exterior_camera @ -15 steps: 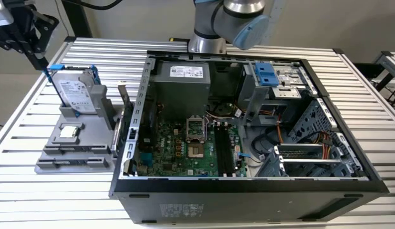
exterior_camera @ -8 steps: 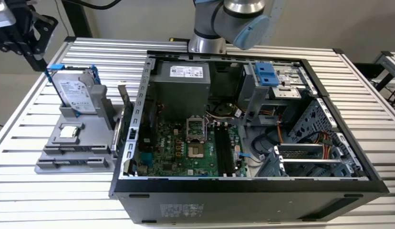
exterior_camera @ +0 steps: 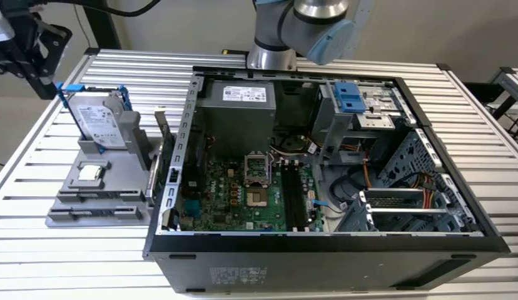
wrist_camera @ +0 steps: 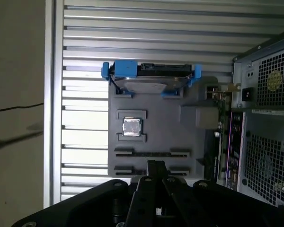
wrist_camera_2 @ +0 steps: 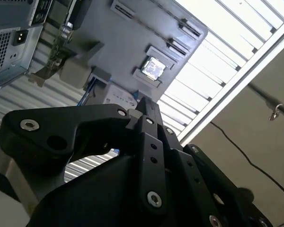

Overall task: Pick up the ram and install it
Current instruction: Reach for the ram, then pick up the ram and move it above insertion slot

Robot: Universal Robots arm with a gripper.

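Exterior view, left side: gray tray (exterior_camera: 59, 219) on the slatted table (exterior_camera: 76, 262); a hard drive (exterior_camera: 101, 122) in a blue caddy stands upright at the tray's far end; a square processor chip (exterior_camera: 92, 172) sits in a pocket mid-tray.
Ram: I take the ram to be the thin dark strip (wrist_camera: 151, 152) on edge between two gray clips, just beside the processor chip; too dark for me to make out colour or chips; it sits in the tray, outside the case.
Pincer: gripper (wrist_camera: 154, 165) hangs above the tray, touching nothing; its fingers look drawn together with nothing between them.
Between tray and case: green expansion card (wrist_camera: 221, 111) upright beside a gray block.
Case: open computer case (exterior_camera: 326, 265); motherboard (exterior_camera: 226, 200) flat inside; long black slots (exterior_camera: 294, 200) toward the exterior view's right of the socket; cables and drive cage (exterior_camera: 409, 206) beyond.
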